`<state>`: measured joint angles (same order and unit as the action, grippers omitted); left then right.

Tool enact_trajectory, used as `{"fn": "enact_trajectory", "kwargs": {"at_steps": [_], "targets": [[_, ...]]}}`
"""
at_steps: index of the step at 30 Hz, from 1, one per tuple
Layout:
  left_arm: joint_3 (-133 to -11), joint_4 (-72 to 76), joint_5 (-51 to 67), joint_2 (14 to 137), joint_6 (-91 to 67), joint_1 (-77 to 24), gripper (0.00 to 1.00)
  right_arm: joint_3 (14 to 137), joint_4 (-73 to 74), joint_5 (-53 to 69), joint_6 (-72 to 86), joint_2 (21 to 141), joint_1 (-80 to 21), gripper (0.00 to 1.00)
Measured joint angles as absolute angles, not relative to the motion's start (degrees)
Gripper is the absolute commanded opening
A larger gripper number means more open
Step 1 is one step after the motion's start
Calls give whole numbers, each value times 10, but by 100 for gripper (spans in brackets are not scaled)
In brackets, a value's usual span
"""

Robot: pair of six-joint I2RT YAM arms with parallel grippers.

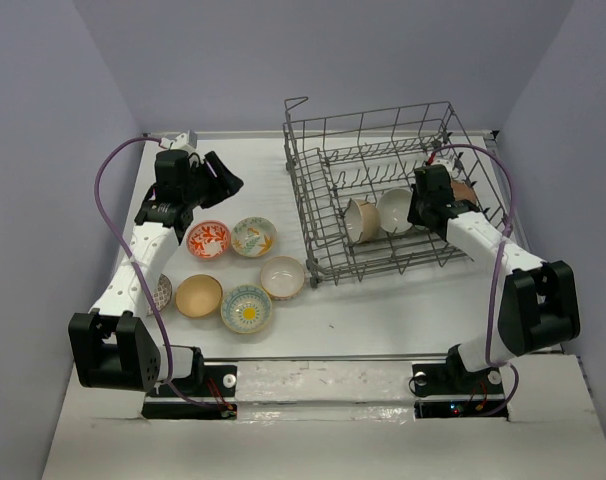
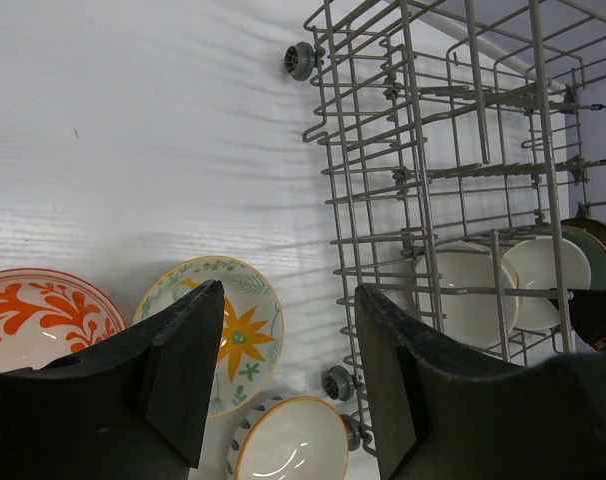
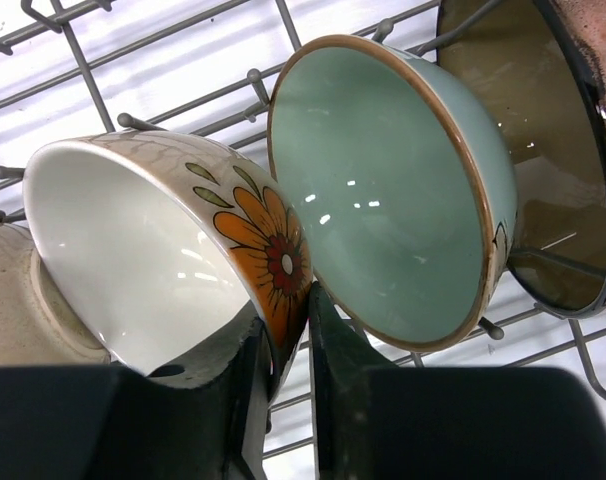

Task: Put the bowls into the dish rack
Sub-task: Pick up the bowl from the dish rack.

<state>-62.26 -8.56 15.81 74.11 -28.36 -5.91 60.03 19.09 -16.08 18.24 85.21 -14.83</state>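
The dish rack [image 1: 313, 250] stands at the back right, with several bowls on edge between its tines. Inside it, my right gripper [image 3: 293, 300] [image 1: 417, 213] is shut on the rim of a white bowl with an orange flower outside [image 3: 133, 260]. That bowl leans against a teal bowl [image 3: 383, 190], and a brown bowl [image 3: 543, 170] stands behind. My left gripper [image 2: 289, 300] [image 1: 223, 178] hangs open and empty above the loose bowls on the table: red-orange patterned [image 1: 209, 239], cream floral [image 1: 254, 237], white [image 1: 282, 277], tan [image 1: 199, 296], and blue-rimmed with a yellow centre [image 1: 246, 308].
One more bowl [image 1: 163, 292] lies partly hidden under the left arm. The rack's small grey wheels [image 2: 301, 60] stick out on its left side, close to the white bowl [image 2: 293, 440]. Purple cables loop over both arms. Grey walls close in the table.
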Motion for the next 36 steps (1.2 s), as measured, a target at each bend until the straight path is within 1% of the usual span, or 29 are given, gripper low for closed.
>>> {"fn": "enact_trajectory", "kwargs": {"at_steps": [9, 11, 12, 13, 23, 28, 36], "targets": [[-623, -84, 158, 741, -284, -59, 64, 600, 193, -156, 182, 852, -148, 19], [-623, -84, 158, 741, -284, -59, 64, 600, 193, -156, 182, 852, -148, 24], [-623, -84, 158, 741, -284, -59, 64, 600, 193, -156, 182, 852, -148, 30], [-623, -84, 158, 741, -284, -59, 64, 600, 193, -156, 182, 852, -148, 31], [-623, -84, 159, 741, -284, -59, 64, 611, 209, -135, 172, 848, -151, 32], [-623, -84, 159, 741, -284, -59, 64, 620, 217, -125, 170, 848, -152, 37], [-623, -84, 160, 741, -284, -59, 64, 635, 235, -115, 159, 848, -172, 38]]}}
